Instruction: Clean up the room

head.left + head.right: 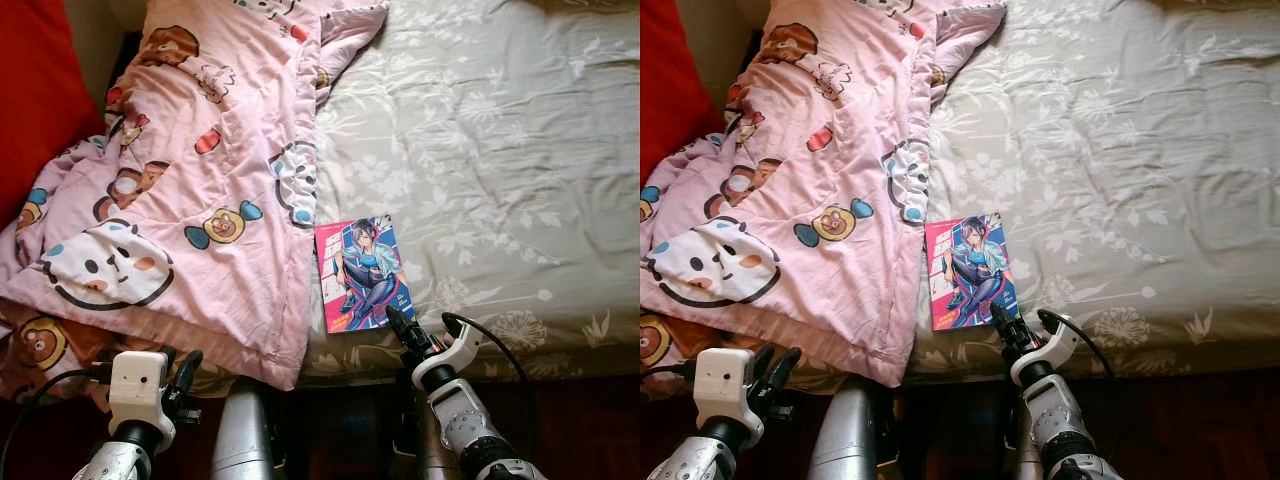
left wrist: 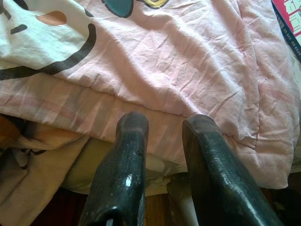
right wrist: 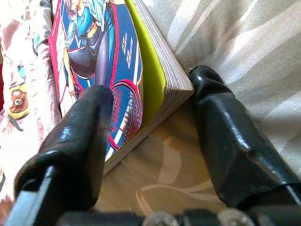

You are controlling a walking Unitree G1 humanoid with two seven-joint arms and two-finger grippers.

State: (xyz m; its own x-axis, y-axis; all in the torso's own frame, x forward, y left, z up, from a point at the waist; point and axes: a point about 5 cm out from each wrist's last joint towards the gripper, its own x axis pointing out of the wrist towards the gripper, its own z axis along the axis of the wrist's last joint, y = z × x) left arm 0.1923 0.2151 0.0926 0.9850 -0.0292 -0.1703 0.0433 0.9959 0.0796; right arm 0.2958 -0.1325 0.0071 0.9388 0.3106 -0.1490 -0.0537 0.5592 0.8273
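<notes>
Book [image 1: 362, 272] lies flat on bed [image 1: 500, 150], near edge; its near right corner sits between parted fingers [image 3: 225, 136] of right gripper [image 1: 400, 325], nothing gripped. Cover: illustrated figure, pink and blue; yellow page under it at the open side. Pink quilt [image 1: 200, 180] touches book's left side; open sheet to right. Left gripper [image 2: 164, 155] open, at quilt's near edge.

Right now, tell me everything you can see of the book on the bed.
The book is a thick paperback with a pink-and-blue cover showing a drawn figure and a yellow-green edge. It lies flat, cover up, on the grey floral sheet near the bed's front edge, beside the pink quilt. The right end effector, open, straddles its near corner.
</notes>
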